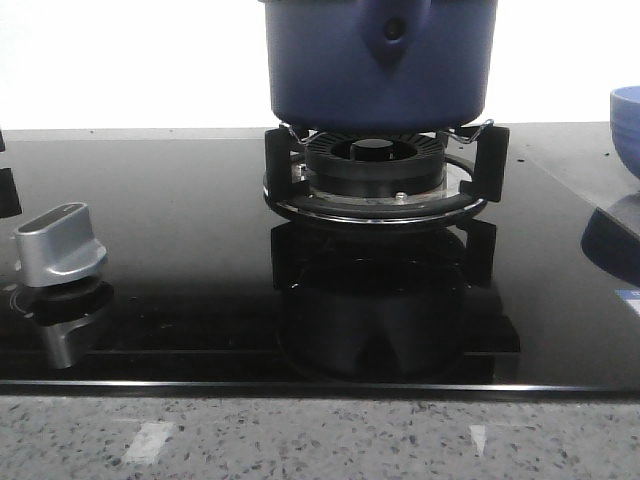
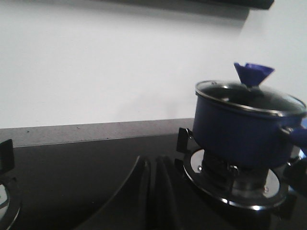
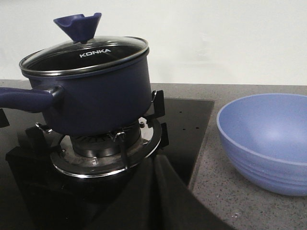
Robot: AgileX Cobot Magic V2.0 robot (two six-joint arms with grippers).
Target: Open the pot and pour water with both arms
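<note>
The dark navy-blue pot stands on the gas burner stand at the middle back of the black hob. Its glass lid with a blue cone knob is on it, and its blue handle sticks out sideways. The pot also shows in the left wrist view. My left gripper is shut and empty, low over the hob, apart from the pot. My right gripper is shut and empty, just in front of the burner ring. Neither gripper shows in the front view.
A lighter-blue bowl sits on the speckled counter right of the hob, and its edge shows in the front view. A silver stove knob stands at the hob's front left. A white wall lies behind.
</note>
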